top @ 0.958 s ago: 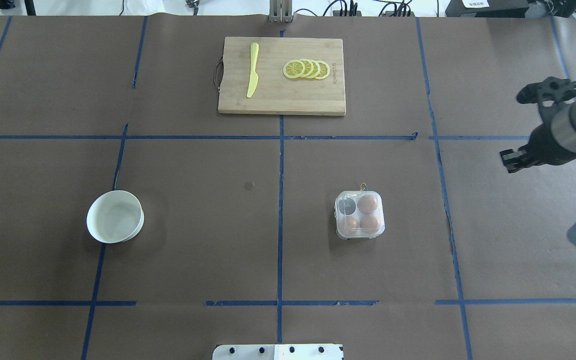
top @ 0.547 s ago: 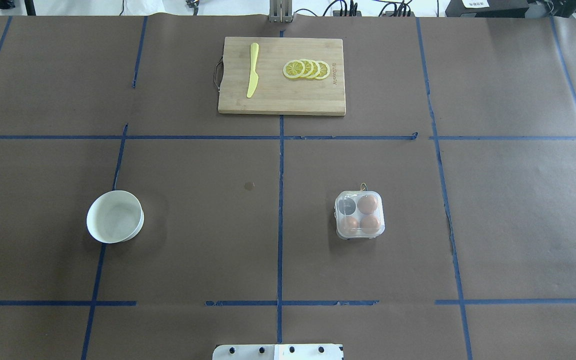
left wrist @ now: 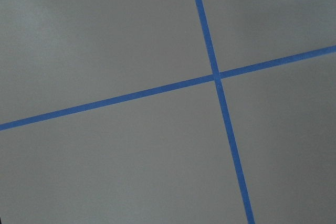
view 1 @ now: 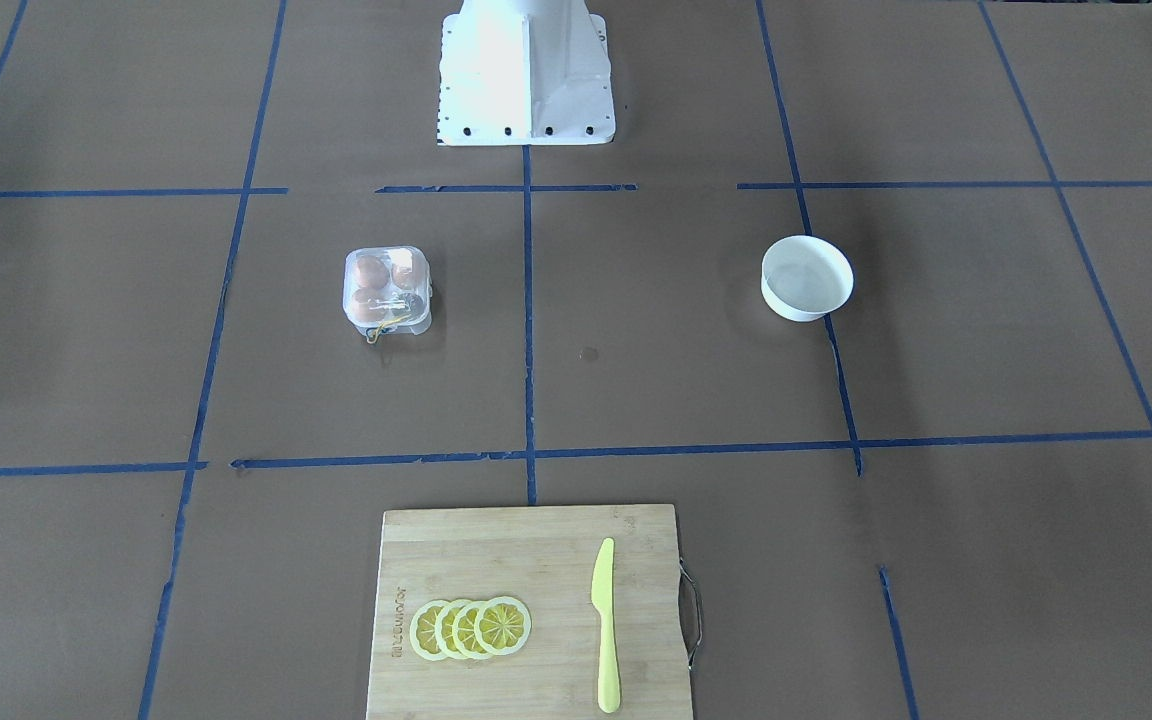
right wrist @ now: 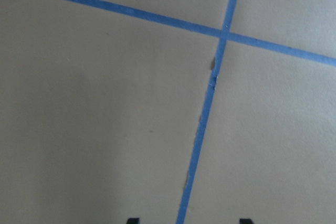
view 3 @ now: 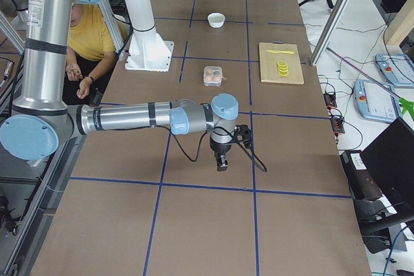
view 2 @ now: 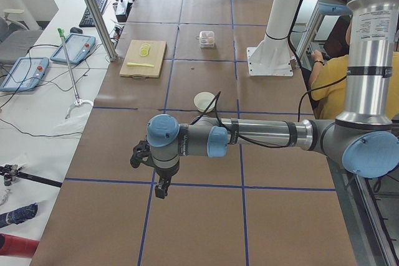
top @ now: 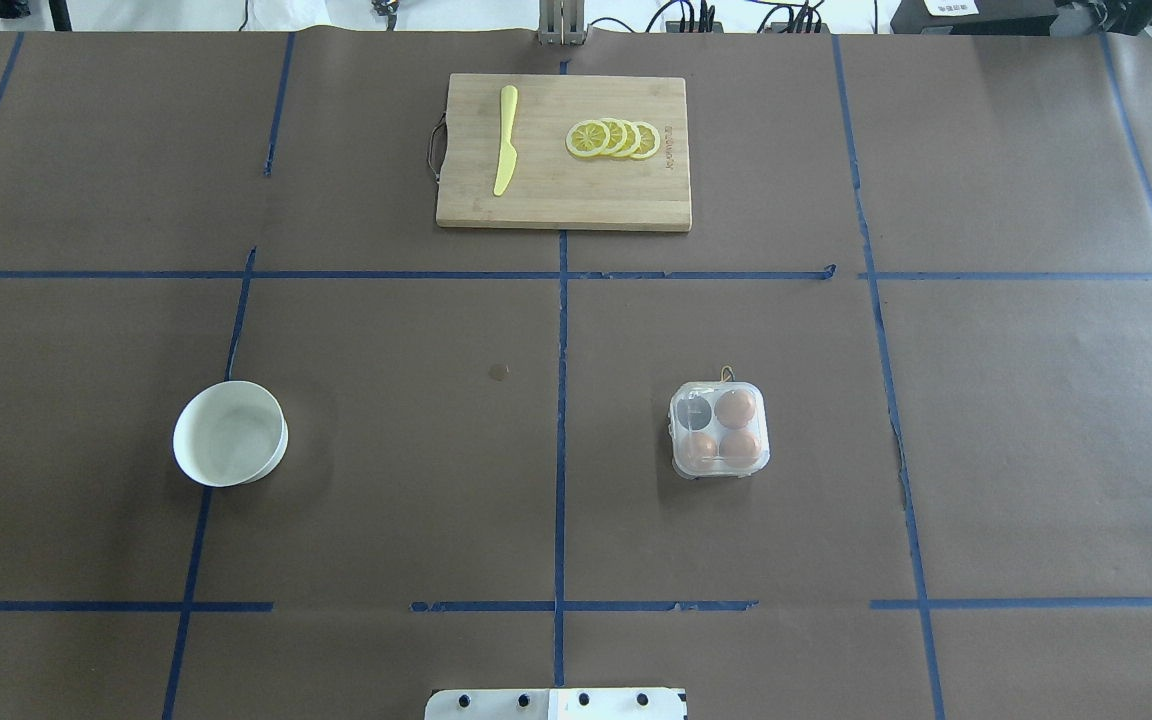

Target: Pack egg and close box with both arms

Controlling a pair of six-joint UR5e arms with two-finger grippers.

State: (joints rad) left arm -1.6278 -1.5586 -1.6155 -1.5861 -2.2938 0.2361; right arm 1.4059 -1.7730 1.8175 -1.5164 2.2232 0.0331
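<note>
Looking down from overhead, I find my right arm gone from that view. A second ago it reached in at the right edge, half a second ago only a dark sliver of it showed there, and now none of it does. From the side camera on my right, the right arm (view 3: 129,119) lies stretched out low. My right tool (view 3: 221,161) points straight down over the brown surface (top: 386,520) near a blue tape line, well apart from the box (top: 719,430). In its wrist view only two dark fingertips (right wrist: 132,220) show at the bottom edge. They are set apart with bare surface and tape between them, so that tool is spread and carries nothing.

My left arm (view 2: 262,134) reaches out the same way at the other end. My left tool (view 2: 162,185) hangs pointing down near a tape crossing, well apart from the white bowl (top: 229,433). I cannot tell how far it is spread.

The box has not shifted. It sits on my right half of the surface with its clear lid down. Three eggs (top: 735,408) fill three cells, and the far-left cell looks dark. The bowl, the cutting board (top: 563,205), the yellow knife (top: 505,140) and the lemon slices (top: 613,138) lie as before.
</note>
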